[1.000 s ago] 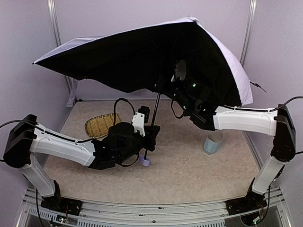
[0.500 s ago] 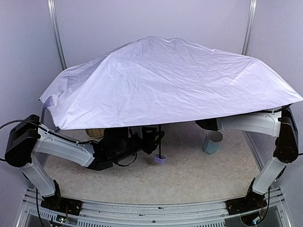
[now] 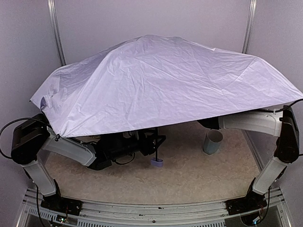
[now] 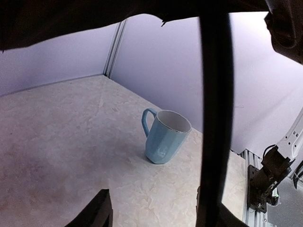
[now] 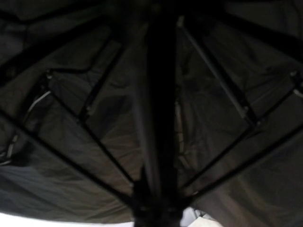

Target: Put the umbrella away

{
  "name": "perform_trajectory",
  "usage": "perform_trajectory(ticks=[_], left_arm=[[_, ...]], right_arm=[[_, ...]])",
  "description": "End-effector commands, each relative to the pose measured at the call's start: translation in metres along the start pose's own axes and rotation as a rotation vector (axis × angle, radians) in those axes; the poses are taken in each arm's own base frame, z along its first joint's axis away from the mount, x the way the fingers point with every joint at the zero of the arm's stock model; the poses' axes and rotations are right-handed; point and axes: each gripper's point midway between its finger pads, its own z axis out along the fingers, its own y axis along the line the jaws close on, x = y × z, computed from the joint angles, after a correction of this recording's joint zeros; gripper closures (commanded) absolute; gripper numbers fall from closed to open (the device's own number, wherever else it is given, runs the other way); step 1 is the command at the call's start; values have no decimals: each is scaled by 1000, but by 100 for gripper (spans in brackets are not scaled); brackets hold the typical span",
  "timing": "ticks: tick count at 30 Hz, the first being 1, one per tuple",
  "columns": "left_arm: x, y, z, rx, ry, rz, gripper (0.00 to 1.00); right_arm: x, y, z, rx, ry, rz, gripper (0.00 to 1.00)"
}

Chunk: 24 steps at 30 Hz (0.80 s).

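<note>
The umbrella's pale lavender canopy [image 3: 165,80] is spread open and lies roughly level over both arms. Its thin black shaft [image 3: 157,146] comes down to the lavender handle knob [image 3: 157,163] at the table. My left gripper [image 3: 152,142] is beside the shaft. In the left wrist view the gripper [image 4: 151,210] is open, and the shaft [image 4: 215,113] runs right by its right finger [image 4: 208,218]. My right gripper is hidden under the canopy in the top view. In the right wrist view it [image 5: 158,208] is closed around the shaft [image 5: 158,94] below the black lining and ribs.
A light blue cup [image 3: 213,141] stands on the table under the canopy's right edge, and it shows in the left wrist view [image 4: 164,137]. The right arm [image 3: 246,122] reaches in under the canopy. Lavender walls and metal posts [image 3: 56,28] close in the back.
The canopy has swung from tilted back with its black underside showing to level with the lavender side up. Its left edge has dropped lower. The handle knob has shifted slightly right.
</note>
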Motion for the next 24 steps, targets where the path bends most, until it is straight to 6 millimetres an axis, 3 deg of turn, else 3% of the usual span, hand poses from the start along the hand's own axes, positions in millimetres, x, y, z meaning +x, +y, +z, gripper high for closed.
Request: perform_trajectory(ticks=[1,3,7,8,10,15,21,24], left_arm=[[7,4,2,15,-4,-20,50],[7,-1,2,35,-2,-16,63],[5,-12,2,70,-10,-14,98],[2,-13,2,66,-17,-16,100],[-3,-13,0,46,-37,-22,100],[-18,-19,-3,9,-76,6,100],[-22,-24,-6,7,-83,28,100],[-23,-26,-5,9,-84,33,100]], right_arm=[[-53,34,-9,-115,-115,45,100],[-53,35,-10,-120,-112,40,100],[-54,34,-11,-115,-119,13,100],[-53,32,-10,-110,-115,5,100],[-50,24,-10,-72,-113,-49,100],[-47,-10,-15,38,-119,-72,74],[-49,-19,-14,55,-121,-100,68],[-45,-19,-11,55,-104,-110,71]])
